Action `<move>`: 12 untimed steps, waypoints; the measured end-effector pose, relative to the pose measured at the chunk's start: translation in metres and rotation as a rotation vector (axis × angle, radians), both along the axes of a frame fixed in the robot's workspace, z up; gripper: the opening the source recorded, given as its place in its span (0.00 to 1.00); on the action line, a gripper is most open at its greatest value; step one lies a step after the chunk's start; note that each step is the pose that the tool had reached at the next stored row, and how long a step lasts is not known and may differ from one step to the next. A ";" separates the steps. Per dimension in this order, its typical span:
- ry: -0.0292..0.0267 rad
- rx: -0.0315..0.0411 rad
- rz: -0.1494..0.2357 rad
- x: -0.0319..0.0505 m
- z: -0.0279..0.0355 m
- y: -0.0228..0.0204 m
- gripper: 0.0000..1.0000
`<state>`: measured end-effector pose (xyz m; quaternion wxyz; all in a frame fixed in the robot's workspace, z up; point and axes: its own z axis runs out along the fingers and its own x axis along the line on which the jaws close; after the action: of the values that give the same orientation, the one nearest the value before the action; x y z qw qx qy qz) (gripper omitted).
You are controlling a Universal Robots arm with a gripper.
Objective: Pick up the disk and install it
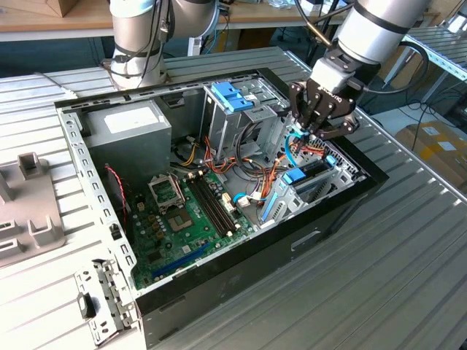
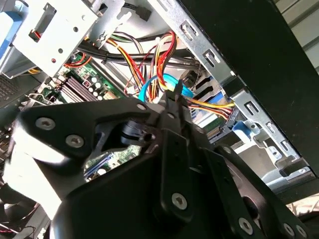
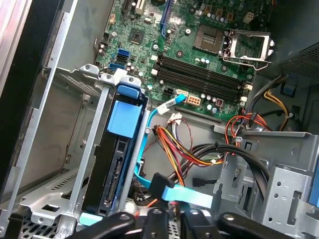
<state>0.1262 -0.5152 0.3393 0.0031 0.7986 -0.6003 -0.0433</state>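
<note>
The disk [image 1: 306,176] sits on edge in the drive bay at the open computer case's side, toward the exterior view's right. Its dark connector edge [image 3: 112,172] faces up, with a blue plastic tab [image 3: 123,118] over it. My gripper [image 1: 304,132] hovers just above that bay. Its fingers are shut on a light-blue flat cable [image 3: 192,197] that ends in a black plug [image 3: 158,183]. In the second wrist view the closed gripper [image 2: 174,102] points into the case, with the blue cable [image 2: 167,82] looping behind it.
Red, yellow and black wire bundles [image 3: 187,152] run beside the bay. The metal cage with light-blue handles [image 1: 233,98], the grey power-supply box [image 1: 131,127] and the green motherboard [image 1: 190,211] lie inside the case. A second arm's base [image 1: 139,51] stands behind the case.
</note>
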 end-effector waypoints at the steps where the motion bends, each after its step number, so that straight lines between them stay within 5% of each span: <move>1: 0.0000 0.0000 0.000 0.0000 0.0000 0.0000 0.16; 9: 0.0000 0.0000 0.000 0.0001 0.0000 0.0000 0.11; 12: 0.0000 0.0000 0.000 0.0002 0.0000 0.0000 0.24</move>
<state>0.1264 -0.5152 0.3393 0.0031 0.7986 -0.6003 -0.0433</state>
